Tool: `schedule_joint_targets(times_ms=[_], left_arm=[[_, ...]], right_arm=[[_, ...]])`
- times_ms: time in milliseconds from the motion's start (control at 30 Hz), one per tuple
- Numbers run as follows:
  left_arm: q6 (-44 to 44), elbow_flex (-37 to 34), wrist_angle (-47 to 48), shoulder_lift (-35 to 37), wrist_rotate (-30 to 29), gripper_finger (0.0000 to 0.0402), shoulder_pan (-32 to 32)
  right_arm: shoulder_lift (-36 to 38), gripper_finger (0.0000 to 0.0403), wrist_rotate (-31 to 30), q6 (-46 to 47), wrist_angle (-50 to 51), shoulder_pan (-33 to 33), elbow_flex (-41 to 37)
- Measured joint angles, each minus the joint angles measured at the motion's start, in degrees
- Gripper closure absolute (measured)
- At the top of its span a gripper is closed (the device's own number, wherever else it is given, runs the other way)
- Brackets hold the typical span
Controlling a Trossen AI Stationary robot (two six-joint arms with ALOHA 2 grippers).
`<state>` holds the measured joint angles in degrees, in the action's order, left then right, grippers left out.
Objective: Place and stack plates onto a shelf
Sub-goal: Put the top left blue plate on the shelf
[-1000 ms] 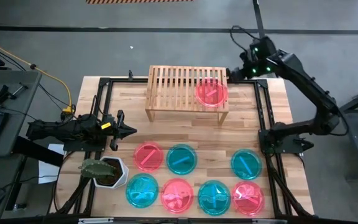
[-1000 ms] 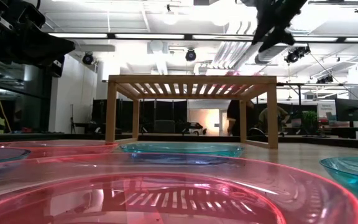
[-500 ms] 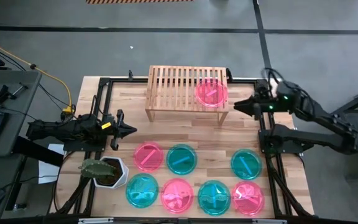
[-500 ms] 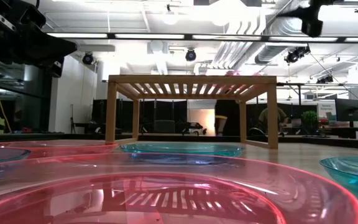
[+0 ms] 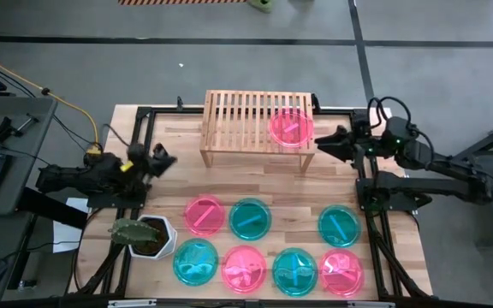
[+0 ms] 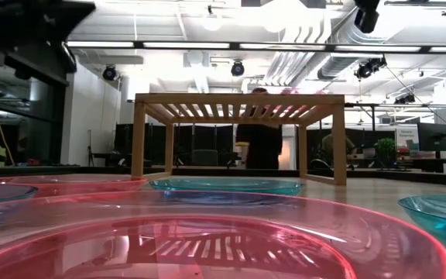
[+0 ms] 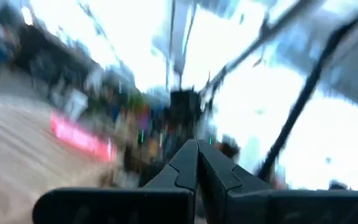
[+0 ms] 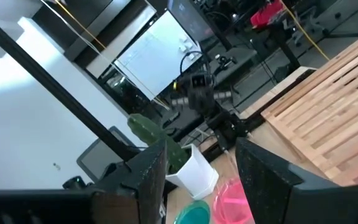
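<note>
Looking straight down, the high view shows a low light-wood slatted shelf [image 5: 258,127] at the far middle of a butcher-block table [image 5: 229,180], with one round translucent pink plastic plate [image 5: 291,127] lying flat on the right part of its slats; seven more plates lie on the tabletop near the front edge, in a back row of pink [image 5: 204,215], teal [image 5: 250,218] and, apart to the right, teal [image 5: 340,225], and a front row of teal [image 5: 195,261], pink [image 5: 244,266], teal [image 5: 294,269] and pink [image 5: 341,271]; a white hexagonal plant pot [image 5: 148,237] stands left of them. The right gripper [image 5: 325,144] hovers just right of the shelf, fingers spread apart and holding nothing; the left gripper [image 5: 163,160] sits at the table's left edge, fingers pressed together on nothing. No brand, label or writing can be read anywhere.
</note>
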<state>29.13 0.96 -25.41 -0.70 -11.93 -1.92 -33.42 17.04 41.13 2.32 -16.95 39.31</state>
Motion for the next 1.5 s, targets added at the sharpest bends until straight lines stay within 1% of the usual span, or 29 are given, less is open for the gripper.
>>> schedule_joint_targets(times_ms=[33,67,167,267,433,567,633,700,767,833,1000,1167,1300,1500], left_arm=[[-0.5,0.4,-1.9,-0.7,-0.7,0.0402,0.0],[-1.0,1.1,-1.5,-1.7,-0.7,0.0401,0.0],[-0.5,5.9,6.6,-7.9,2.3,0.0402,0.0],[-1.2,12.4,12.1,-18.7,7.8,0.0402,0.0],[-7.6,24.4,15.6,-40.2,17.2,0.0402,0.0],[-10.3,33.2,21.7,-55.9,24.3,0.0402,-0.3],[-11.2,36.5,24.4,-62.5,26.3,0.0402,-1.0],[-11.6,38.7,26.0,-68.3,26.9,0.0402,-1.8],[-9.8,40.2,26.3,-73.3,27.0,0.0402,-2.4],[-6.0,41.2,25.9,-77.8,27.0,0.0401,-2.8],[5.8,41.8,23.8,-85.6,26.7,0.0392,-3.0],[15.2,41.8,21.3,-90.1,26.1,0.0369,-1.2],[16.8,41.8,20.7,-92.3,23.6,0.0333,-0.4],[16.8,41.8,20.9,-94.1,21.7,0.0261,0.0]], right_arm=[[-0.4,0.0226,0.0,0.0,-0.1,0.2,0.0],[-0.7,0.0226,0.0,-0.3,-0.2,0.4,0.0],[-1.6,0.0226,-0.3,-1.0,-0.2,1.0,0.0],[-2.3,0.0226,-0.5,-1.1,-0.3,1.0,0.0],[-3.4,0.0226,-0.5,-1.1,-0.3,1.0,0.0],[-3.6,0.0226,-0.5,-1.1,-0.3,1.0,0.1],[-3.6,0.0226,-0.5,-1.1,-0.3,1.0,0.1],[-3.6,0.0226,-0.5,-1.1,-0.3,1.0,0.1],[-3.6,0.0226,-0.5,-1.1,-0.3,1.0,0.1],[-3.6,0.0226,-0.5,-1.2,-0.3,1.0,0.1],[-3.6,0.0226,-0.4,-2.5,-0.3,1.0,0.1],[-3.6,0.0226,-0.3,-2.6,0.3,1.0,0.1],[-3.6,0.0226,-0.3,-2.8,0.9,1.0,0.1],[-3.6,0.0226,-0.3,-2.8,1.5,1.0,0.1]])
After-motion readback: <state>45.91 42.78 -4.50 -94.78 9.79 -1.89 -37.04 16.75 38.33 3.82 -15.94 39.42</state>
